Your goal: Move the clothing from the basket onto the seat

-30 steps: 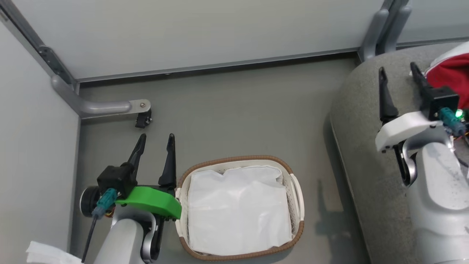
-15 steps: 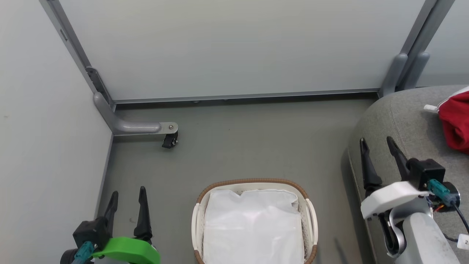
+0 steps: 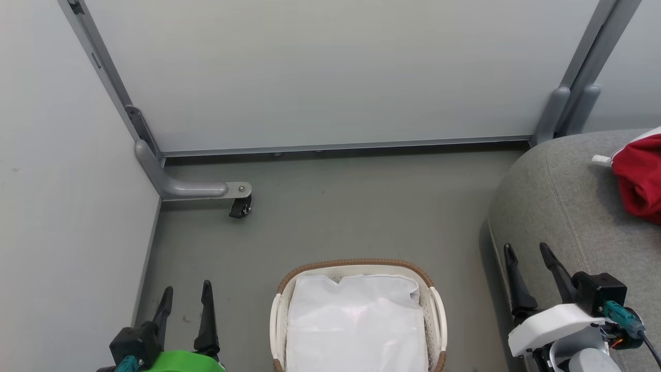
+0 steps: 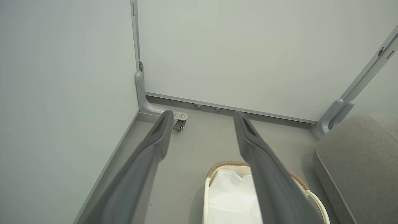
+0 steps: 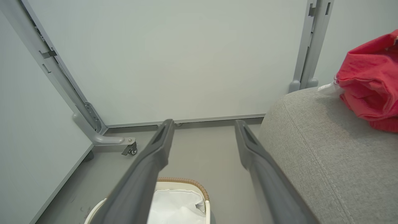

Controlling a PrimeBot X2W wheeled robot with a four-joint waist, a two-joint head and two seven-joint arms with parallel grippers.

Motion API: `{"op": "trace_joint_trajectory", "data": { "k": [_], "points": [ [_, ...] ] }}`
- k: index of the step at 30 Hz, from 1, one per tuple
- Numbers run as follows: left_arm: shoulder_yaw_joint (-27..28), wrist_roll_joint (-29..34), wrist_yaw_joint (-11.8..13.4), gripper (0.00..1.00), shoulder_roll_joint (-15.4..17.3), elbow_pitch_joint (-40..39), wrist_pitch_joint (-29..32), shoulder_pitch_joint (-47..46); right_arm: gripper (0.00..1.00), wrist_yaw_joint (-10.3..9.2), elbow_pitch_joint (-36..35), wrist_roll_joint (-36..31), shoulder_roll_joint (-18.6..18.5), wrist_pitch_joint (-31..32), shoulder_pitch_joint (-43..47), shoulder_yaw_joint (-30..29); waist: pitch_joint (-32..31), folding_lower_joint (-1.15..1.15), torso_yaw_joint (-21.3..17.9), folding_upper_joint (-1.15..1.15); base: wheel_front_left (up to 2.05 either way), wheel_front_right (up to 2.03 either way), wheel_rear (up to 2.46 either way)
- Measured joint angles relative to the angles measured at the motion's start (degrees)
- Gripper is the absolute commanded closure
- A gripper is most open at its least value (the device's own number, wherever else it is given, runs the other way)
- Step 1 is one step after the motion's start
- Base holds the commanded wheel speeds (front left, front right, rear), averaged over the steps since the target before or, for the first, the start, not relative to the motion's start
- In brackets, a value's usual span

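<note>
The red clothing (image 3: 640, 178) lies bunched on the grey seat (image 3: 563, 206) at the right edge, also seen as a red heap (image 5: 370, 84) on the cushion (image 5: 314, 149). The white basket (image 3: 356, 267) with its brown woven rim stands on the floor at bottom centre, holding just its white liner. My left gripper (image 3: 186, 294) is open at the lower left, left of the basket, with nothing between its fingers. At the lower right my right gripper (image 3: 526, 250) is open and empty over the seat's front edge, well short of the clothing.
Pale partition panels (image 3: 330, 72) close off the back and left. A grey panel foot with a small black castor (image 3: 238, 206) juts onto the floor at left. A grey post (image 3: 568, 108) stands at the back beside the seat. Bare grey floor (image 3: 361, 206) lies between basket and wall.
The head camera has tilted up, so the whole picture shifted. Both grippers have drawn back and lower in the view; the right one has pulled away from the clothing. Both stayed open.
</note>
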Motion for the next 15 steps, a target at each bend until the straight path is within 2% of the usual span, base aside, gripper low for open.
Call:
{"op": "trace_joint_trajectory", "data": {
  "k": [15],
  "points": [
    [-0.2, 0.3, 0.0, 0.00, 0.0, 0.7, 0.0, -0.1, 0.00, 0.00, 0.0, 0.9, 0.0, 0.0, 0.0, -0.2, 0.4, 0.00, -0.3, 0.00, 0.00, 0.00, 0.00]
  ]
}}
